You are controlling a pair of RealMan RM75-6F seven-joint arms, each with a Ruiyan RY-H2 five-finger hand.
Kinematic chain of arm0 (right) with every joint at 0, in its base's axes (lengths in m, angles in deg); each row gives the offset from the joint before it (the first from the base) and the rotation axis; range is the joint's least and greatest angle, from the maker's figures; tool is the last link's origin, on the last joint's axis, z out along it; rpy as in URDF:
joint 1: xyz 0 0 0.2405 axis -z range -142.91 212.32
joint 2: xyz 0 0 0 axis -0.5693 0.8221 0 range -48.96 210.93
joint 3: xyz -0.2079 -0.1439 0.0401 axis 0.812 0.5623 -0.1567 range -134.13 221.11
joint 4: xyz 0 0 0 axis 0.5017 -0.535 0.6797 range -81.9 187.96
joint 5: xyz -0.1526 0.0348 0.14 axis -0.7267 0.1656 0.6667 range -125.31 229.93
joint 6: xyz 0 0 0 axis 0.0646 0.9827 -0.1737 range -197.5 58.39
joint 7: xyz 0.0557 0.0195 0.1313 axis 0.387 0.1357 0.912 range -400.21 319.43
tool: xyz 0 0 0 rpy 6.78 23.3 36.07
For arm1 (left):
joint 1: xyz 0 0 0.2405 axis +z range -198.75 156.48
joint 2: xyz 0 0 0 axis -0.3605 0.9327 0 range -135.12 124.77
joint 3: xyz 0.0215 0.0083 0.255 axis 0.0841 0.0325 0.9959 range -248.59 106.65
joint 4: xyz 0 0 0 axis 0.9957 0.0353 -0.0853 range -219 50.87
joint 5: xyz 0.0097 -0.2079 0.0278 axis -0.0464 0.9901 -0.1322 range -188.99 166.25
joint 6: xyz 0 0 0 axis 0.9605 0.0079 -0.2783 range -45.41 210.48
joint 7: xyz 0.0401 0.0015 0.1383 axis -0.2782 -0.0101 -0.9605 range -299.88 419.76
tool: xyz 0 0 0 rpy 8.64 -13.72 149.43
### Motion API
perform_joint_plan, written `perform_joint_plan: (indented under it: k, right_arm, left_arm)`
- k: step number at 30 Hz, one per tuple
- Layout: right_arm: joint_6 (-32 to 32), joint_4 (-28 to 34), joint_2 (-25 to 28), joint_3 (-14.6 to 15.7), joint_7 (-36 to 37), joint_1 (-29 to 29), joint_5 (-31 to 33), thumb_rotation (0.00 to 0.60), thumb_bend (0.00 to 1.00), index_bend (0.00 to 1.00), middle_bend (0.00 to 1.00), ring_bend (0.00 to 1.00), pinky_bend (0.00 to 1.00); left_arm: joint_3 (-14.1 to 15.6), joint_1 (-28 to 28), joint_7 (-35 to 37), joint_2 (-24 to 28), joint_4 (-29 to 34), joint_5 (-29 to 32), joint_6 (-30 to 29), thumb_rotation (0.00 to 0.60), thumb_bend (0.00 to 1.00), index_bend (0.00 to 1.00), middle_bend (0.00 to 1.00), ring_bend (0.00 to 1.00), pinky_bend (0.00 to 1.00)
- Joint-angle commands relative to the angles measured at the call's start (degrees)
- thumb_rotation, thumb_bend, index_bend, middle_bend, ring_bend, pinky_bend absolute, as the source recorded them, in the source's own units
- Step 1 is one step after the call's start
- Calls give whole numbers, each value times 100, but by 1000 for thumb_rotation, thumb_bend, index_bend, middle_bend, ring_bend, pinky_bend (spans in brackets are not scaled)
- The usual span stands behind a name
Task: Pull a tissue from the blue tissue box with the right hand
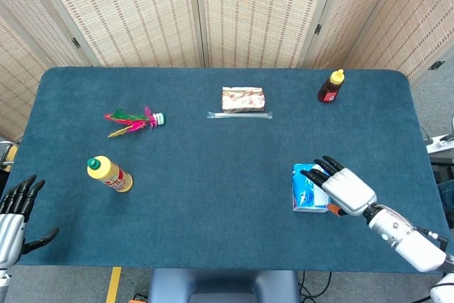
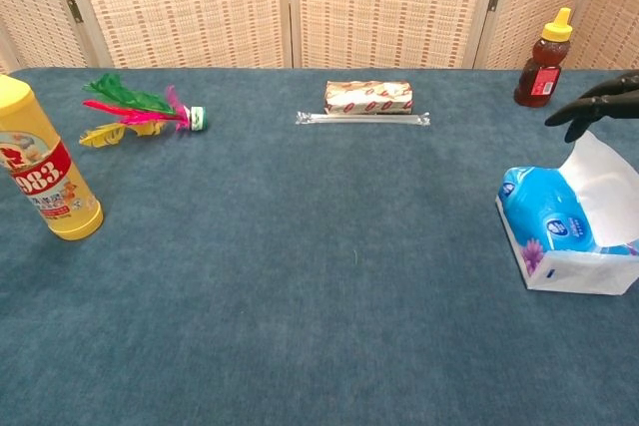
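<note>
The blue tissue box (image 1: 305, 191) (image 2: 559, 236) lies on the table's right half, a white tissue (image 2: 604, 182) standing up out of its top. My right hand (image 1: 339, 186) hovers over the box with fingers spread and holds nothing; its dark fingertips (image 2: 597, 107) hang just above the tissue in the chest view. My left hand (image 1: 14, 214) is open at the table's near left corner, off the cloth.
A yellow bottle (image 1: 110, 174) (image 2: 45, 172) stands at the near left. A feather shuttlecock (image 1: 133, 119) sits further back. A wrapped packet (image 1: 242, 98) and a clear straw (image 1: 239, 114) lie mid-back. A honey bottle (image 1: 330, 86) stands back right.
</note>
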Motion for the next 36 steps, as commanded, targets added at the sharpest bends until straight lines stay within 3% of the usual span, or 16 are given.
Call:
perform_joint_plan:
  k: [1, 14, 21, 26, 31, 36]
  right_arm:
    - [-143, -1, 84, 30, 182, -129, -40, 600, 204, 57, 155, 0, 35]
    - [-271, -86, 512, 259, 1025, -450, -590, 600, 205, 57, 168, 0, 31]
    - [-354, -140, 449, 331, 728, -405, -498, 600, 205, 57, 168, 0, 29]
    - [-383, -338, 182, 272, 111, -315, -228, 600, 205, 70, 182, 0, 29]
    - [-148, -686, -282, 193, -412, -170, -70, 600, 237, 231, 260, 18, 28]
    - [114, -1063, -696, 203, -541, -94, -185, 600, 363, 500, 411, 92, 45]
  left_arm:
    - [-35, 12, -79, -32, -9, 53, -24, 600, 246, 0, 0, 0, 131]
    - [-134, 59, -371, -165, -78, 297, -32, 600, 247, 0, 0, 0, 132]
    - [-138, 63, -314, -151, -87, 298, -26, 600, 248, 0, 0, 0, 131]
    - [-140, 85, -236, -120, -80, 277, -71, 600, 247, 0, 0, 0, 131]
    - [-136, 91, -222, -108, -69, 268, -70, 600, 247, 0, 0, 0, 130]
    - [-131, 98, -221, -107, -58, 254, -78, 600, 246, 0, 0, 0, 130]
